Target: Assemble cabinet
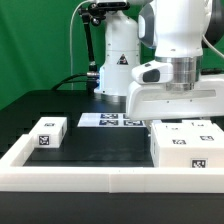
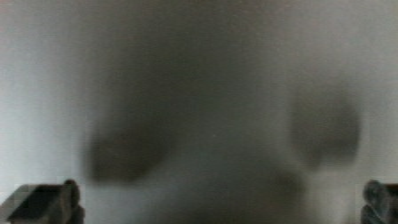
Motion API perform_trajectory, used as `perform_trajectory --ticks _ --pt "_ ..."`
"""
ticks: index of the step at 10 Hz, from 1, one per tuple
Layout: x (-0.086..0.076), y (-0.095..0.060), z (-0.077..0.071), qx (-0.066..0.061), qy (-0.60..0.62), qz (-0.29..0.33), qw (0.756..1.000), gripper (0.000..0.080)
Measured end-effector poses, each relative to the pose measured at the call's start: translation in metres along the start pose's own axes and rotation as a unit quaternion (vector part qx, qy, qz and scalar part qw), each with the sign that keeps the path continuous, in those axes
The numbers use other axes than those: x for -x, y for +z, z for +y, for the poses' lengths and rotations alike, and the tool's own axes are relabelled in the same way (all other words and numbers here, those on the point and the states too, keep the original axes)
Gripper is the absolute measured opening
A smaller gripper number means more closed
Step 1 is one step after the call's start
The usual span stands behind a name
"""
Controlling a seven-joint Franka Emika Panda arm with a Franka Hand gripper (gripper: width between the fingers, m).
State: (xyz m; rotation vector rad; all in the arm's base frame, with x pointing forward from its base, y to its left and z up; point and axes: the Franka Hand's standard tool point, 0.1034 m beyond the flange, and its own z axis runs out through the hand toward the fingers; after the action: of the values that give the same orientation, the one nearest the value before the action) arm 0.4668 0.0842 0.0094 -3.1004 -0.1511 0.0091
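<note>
Two fingers (image 2: 45, 200) are spread wide, nothing clamped, with the gripper (image 2: 214, 205) held over the cabinet body (image 1: 185, 145) beside the marker board (image 1: 108, 120); a grasp seems in hand, and closing is called for.

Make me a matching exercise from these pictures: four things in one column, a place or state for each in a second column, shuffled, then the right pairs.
Things:
1. small white part
2. large white part
3. marker board
4. gripper

Places or states:
A. lying flat, middle, at the back
B. fingers wide apart, close to a blurred white surface
C. on the exterior view's left
D. on the exterior view's right

Pairs: 1-C, 2-D, 3-A, 4-B
</note>
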Motion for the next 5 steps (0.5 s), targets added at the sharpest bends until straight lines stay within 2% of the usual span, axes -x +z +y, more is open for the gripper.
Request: perform_trajectory --ticks 5 --pt "-0.0029 0.0026 -0.0046 0.0 0.002 0.007 1.0 0.0797"
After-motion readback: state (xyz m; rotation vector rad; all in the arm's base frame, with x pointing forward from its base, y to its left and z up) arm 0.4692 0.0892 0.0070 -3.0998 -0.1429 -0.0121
